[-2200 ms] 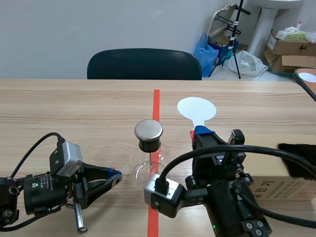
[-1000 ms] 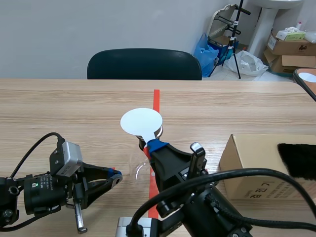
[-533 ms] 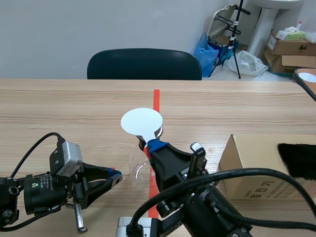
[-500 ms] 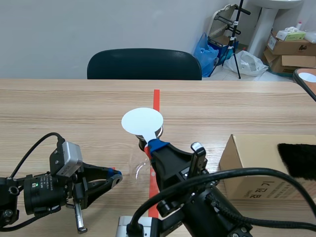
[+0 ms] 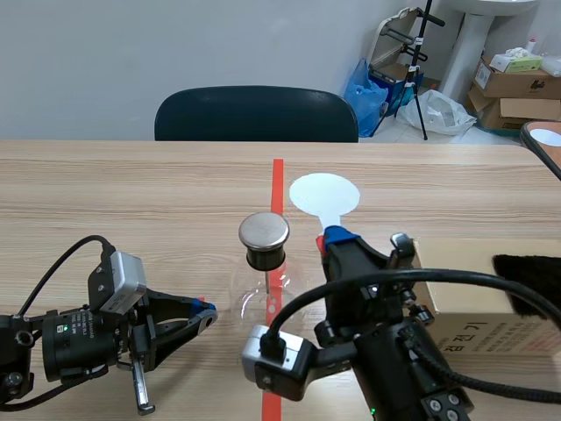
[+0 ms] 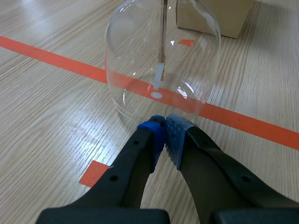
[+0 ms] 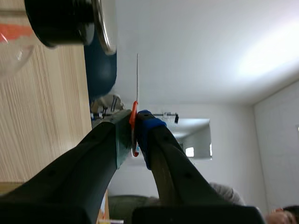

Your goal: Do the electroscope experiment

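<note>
The faint print on the cardboard box is unreadable.

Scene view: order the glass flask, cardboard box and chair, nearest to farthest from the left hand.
1. Glass flask, just right of the left hand.
2. Cardboard box, at the table's right side.
3. Chair, beyond the table's far edge.

The disc is plain white with an orange-red handle. The flask is clear glass, its cap silvery over a black stopper. The table is pale wood grain crossed by orange-red tape. The box is brown, the left gripper black with blue dotted pads
</note>
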Available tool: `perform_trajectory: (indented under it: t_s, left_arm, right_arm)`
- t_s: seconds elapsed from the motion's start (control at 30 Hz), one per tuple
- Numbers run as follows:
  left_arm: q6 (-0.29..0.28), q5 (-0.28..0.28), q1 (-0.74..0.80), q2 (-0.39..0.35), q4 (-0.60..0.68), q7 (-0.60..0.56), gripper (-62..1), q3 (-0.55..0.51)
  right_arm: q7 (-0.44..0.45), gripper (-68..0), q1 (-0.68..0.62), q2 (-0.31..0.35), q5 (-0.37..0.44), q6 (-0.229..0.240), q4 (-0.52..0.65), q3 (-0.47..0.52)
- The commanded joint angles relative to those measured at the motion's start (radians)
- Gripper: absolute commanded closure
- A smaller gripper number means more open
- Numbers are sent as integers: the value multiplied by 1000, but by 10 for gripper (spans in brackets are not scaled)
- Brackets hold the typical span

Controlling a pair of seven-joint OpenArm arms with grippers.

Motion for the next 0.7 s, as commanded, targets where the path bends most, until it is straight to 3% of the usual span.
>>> perform_trajectory:
  t_s: [0.0,0.37,0.67]
  left_arm:
    - [0,-10,-6,5,18,-14,-40,-6]
    - [0,-10,-6,5,18,-14,-40,-6]
    - [0,-10,-6,5,18,-14,-40,-6]
  right_arm:
    - [-27,-11,2,11,-5,-13,11,2]
    - [-198,-11,-16,11,-10,-16,11,2]
    - [-228,-11,-16,11,-10,-24,11,2]
